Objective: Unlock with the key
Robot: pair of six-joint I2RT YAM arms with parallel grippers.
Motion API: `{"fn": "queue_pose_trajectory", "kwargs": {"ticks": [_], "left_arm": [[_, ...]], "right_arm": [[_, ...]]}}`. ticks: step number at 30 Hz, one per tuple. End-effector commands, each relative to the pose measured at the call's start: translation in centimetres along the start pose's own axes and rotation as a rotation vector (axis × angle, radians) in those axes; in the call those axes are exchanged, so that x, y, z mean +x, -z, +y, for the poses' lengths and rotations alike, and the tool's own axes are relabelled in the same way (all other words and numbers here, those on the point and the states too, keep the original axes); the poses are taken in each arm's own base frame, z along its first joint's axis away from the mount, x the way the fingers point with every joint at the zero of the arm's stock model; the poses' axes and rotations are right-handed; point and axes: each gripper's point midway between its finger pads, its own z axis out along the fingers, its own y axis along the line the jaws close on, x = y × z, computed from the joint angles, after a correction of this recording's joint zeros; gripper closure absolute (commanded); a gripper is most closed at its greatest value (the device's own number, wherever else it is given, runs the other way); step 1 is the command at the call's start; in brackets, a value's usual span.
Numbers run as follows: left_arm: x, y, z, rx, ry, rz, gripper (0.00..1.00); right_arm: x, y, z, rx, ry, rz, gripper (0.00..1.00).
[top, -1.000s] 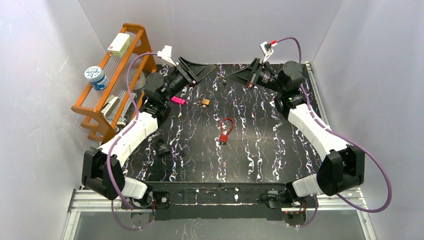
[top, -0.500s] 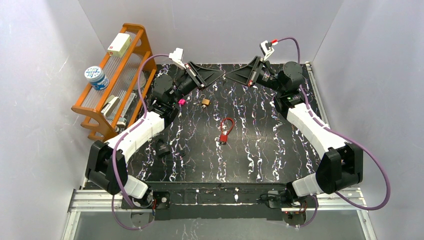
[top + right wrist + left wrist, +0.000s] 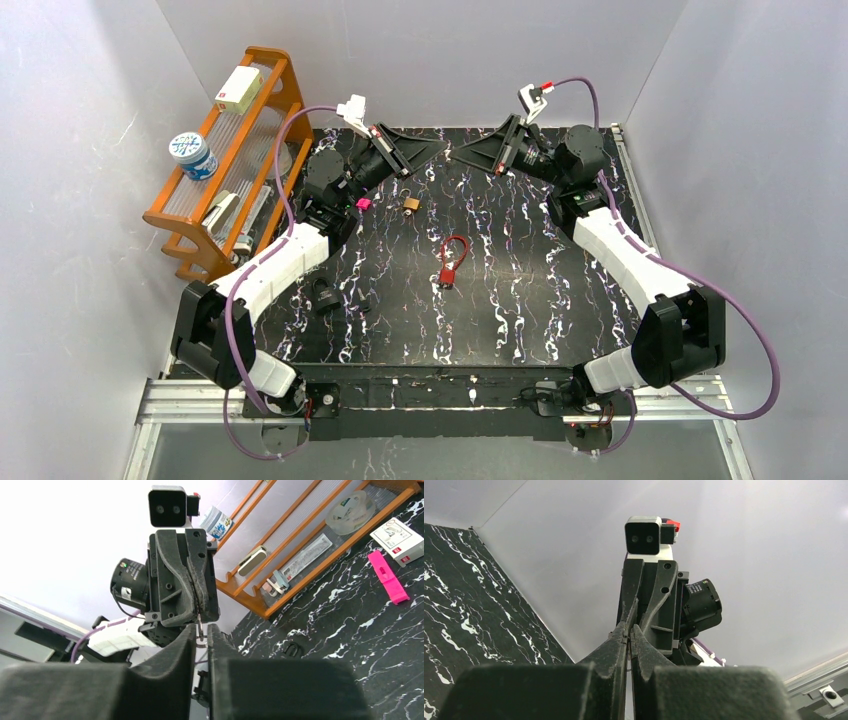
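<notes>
Three white walls around a black, white-veined tabletop (image 3: 520, 300), with an orange rack (image 3: 190, 215) against the left wall and a metal rail (image 3: 440, 398) along the near edge. On the marble: red padlock (image 3: 452, 262) near the middle, small brass padlock (image 3: 411, 204) farther back, pink piece (image 3: 362, 203) just left of it (half tucked under the left arm), black padlock (image 3: 325, 293) toward the near left. Up over the far edge, left claw (image 3: 438, 146) and right claw (image 3: 460, 156) tip to tip, well above the surface. Since a second ago: left arm swung in from the rack side toward the centre, its claw gone from gaping to fully closed, pinching the thin metal key (image 3: 200, 630) at the tips. Right claw at a narrow slit around the same key; cannot tell whether gripping or merely alongside. Right arm barely shifted. Bare marble across the right half and the near strip; tight only at the back wall, close behind both claws, and by the rack on the left.
</notes>
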Motion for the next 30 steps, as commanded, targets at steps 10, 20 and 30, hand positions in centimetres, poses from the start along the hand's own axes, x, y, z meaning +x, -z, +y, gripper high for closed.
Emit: {"fn": "queue_pose_trajectory", "kwargs": {"ticks": [10, 20, 30], "left_arm": [[0.7, -0.1, -5.7, 0.227, -0.213, 0.131, 1.00], [1.1, -0.3, -6.8, 0.279, -0.220, 0.188, 1.00], [1.6, -0.1, -7.4, 0.309, -0.226, 0.230, 1.00]], "right_arm": [[0.7, 0.3, 2.8, -0.116, 0.124, 0.081, 0.67], [0.0, 1.3, 4.1, -0.101, 0.227, 0.076, 0.51], [-1.7, 2.7, 4.9, -0.012, 0.347, 0.053, 0.50]]}}
